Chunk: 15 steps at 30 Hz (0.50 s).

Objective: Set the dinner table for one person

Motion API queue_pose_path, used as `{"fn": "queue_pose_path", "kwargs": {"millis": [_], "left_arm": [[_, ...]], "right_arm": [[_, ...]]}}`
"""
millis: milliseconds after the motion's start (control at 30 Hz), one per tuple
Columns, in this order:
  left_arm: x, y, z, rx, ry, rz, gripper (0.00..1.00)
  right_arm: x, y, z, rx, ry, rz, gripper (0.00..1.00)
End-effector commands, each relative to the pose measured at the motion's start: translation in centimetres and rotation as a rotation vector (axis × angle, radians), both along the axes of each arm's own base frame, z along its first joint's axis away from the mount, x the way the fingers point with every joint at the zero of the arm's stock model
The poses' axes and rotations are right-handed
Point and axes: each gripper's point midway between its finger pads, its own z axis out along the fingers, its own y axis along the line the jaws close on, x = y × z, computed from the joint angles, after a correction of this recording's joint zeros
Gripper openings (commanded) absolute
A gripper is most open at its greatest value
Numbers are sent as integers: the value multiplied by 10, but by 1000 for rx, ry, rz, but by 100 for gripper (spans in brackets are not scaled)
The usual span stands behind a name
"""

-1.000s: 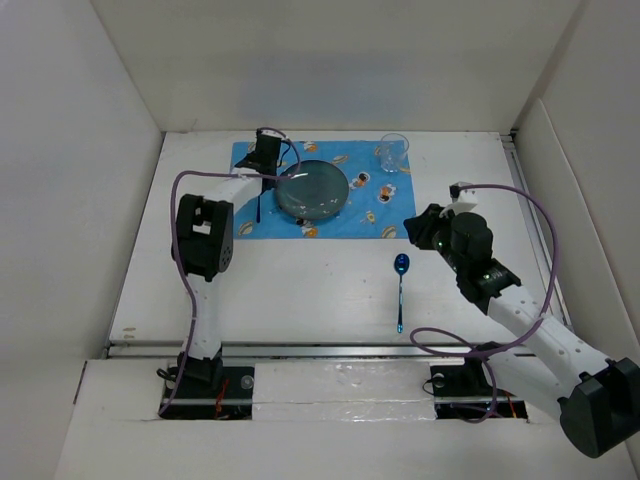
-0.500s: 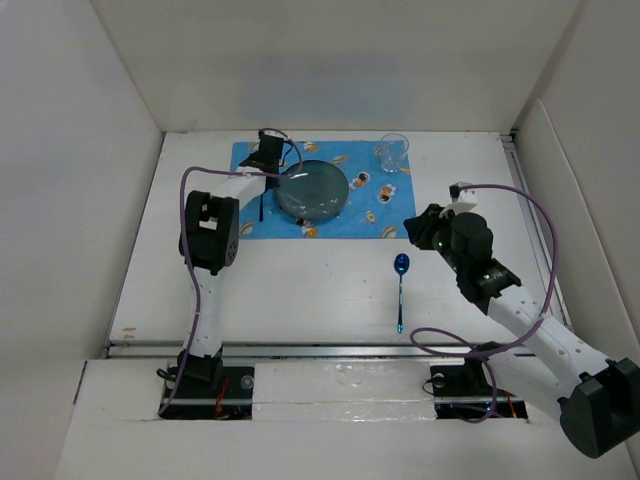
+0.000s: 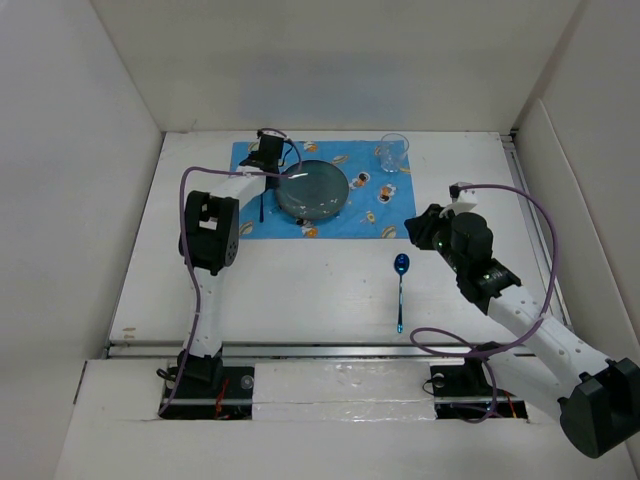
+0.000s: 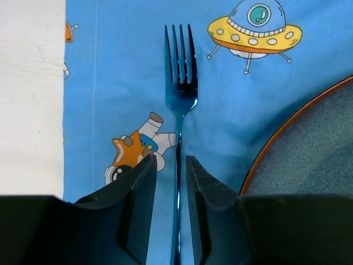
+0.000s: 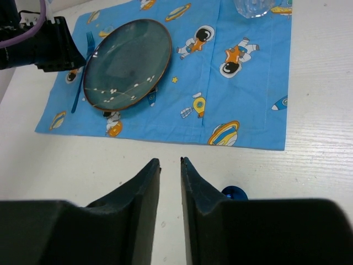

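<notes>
Worktop [image 3: 300, 290]: the dinner table itself, a large, flat, matte white surface walled by white panels, lying under both arms. By my judgement heavy, rigid and fixed. There is nowhere to take hold, so it only serves for setting things on.
Placemat [image 3: 340, 228]: blue cloth with cartoon spacemen, lying flat at the far middle. Soft, and likely to ruck.
Plate [image 3: 313, 190]: dark teal with a brown rim, on the placemat.
Left tool [image 4: 170, 161]: jaws parted astride the fork handle, not pinching it.
Right tool [image 5: 170, 163]: jaws slightly apart, empty, near the placemat's near right corner.
Glass [image 3: 393, 152]: clear and upright, at the placemat's far right corner.
Spoon [image 3: 400, 290]: blue, on the bare worktop.
Fork [image 4: 178, 99]: blue, lying flat just left of the plate.
</notes>
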Motion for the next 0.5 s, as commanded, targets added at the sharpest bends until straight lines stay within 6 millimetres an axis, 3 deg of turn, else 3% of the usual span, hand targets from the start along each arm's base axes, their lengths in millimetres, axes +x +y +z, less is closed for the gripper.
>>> {"fn": "queue_pose_path", "kwargs": {"millis": [0, 67, 100, 133, 167, 200, 233, 267, 300, 400, 467], "left_arm": [[9, 2, 86, -48, -164, 52, 25], [6, -2, 105, -102, -201, 63, 24], [2, -6, 134, -145, -244, 52, 21], [-1, -8, 149, -175, -268, 50, 18], [-9, -11, 156, -222, -279, 61, 15], [-19, -24, 190, -288, -338, 17, 0], [-29, -32, 200, -331, -353, -1, 0], [-52, -38, 209, -370, -365, -24, 0], [-65, -61, 222, -408, -393, -92, 0], [-120, -89, 232, -398, -394, -171, 0], [-156, -91, 242, -414, -394, -199, 0]], "right_arm": [[5, -4, 21, 6, -68, -20, 25], [6, -4, 19, 2, -65, -21, 11], [7, -3, 19, 2, -65, -20, 5], [8, -3, 16, -1, -58, -20, 1], [7, -2, 17, -3, -55, -15, 0], [7, -3, 16, -5, -49, -15, 0], [7, -4, 17, -11, -48, -21, 0], [7, -9, 17, -18, -47, -47, 0], [8, -13, 18, -21, -50, -66, 0], [9, -17, 15, -25, -54, -92, 0], [12, -18, 9, -33, -42, -102, 0]]}}
